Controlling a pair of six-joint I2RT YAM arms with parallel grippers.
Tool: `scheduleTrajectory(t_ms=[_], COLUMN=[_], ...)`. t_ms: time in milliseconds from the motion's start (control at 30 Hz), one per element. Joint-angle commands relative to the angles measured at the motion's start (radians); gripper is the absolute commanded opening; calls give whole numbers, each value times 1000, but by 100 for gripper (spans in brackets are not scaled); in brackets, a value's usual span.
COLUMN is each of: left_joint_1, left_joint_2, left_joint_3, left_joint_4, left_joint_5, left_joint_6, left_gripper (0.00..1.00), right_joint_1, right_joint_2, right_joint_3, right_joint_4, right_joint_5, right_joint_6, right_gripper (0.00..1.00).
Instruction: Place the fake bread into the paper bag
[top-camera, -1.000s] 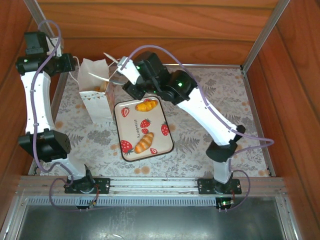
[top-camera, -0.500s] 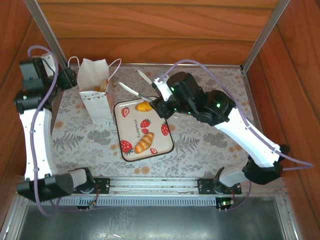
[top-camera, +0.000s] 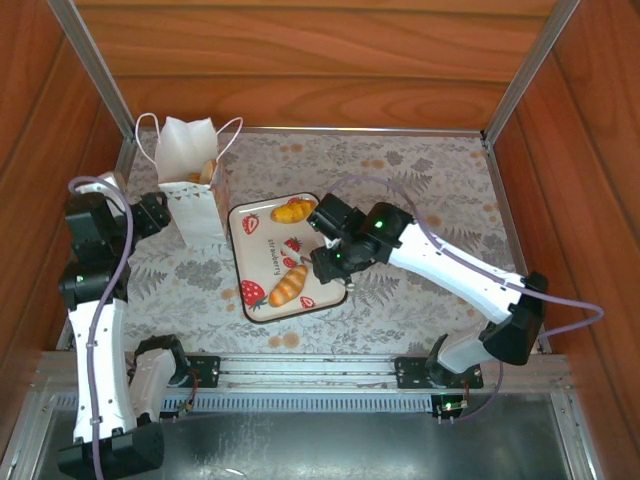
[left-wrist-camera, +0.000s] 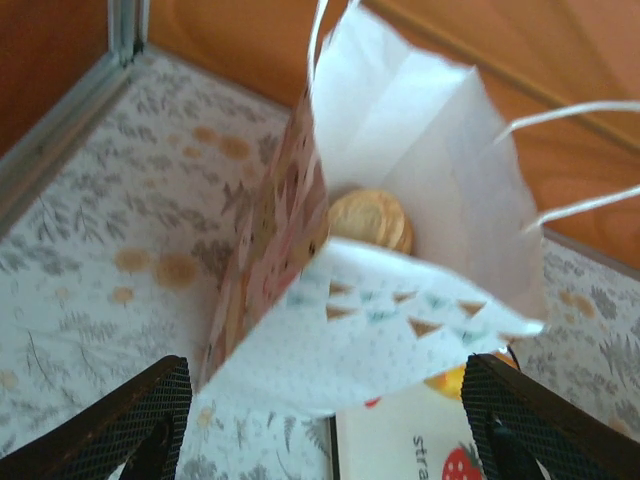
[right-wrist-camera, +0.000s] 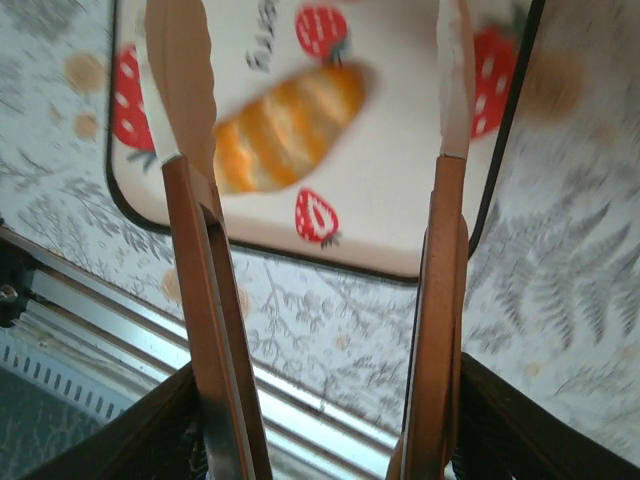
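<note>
Flat-bladed tongs (right-wrist-camera: 185, 80) over ridged golden roll (right-wrist-camera: 285, 130)

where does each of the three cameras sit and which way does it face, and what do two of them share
top external: above and behind the bases, facing down on table, paper bag, tray; left arm and right arm show.
left wrist: on the left arm, facing the bag's open mouth, round pastry inside; open left gripper at the bottom.
right wrist: on the right arm, facing down at the long roll on the tray; right gripper holding tongs.
shared: top and right wrist both show roll and tray.
</note>
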Motion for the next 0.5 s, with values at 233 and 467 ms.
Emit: scheduleTrajectory(t_ms=[233, 467], left_joint_1=[-2, -2], left_joint_2=[-27, -28], left_joint_3=[-68, -75], left_joint_4=[29, 30], left_joint_5=[35, 39], left_joint_6=[30, 46], left_gripper=[77, 78], right_joint_1=[44, 53], right_joint_2=[56, 107], right_joint_3=[-72, -54], right_joint_4=[22, 35], right_joint_5=[-107, -129], right_joint_6=[174, 182], right_gripper=[61, 61])
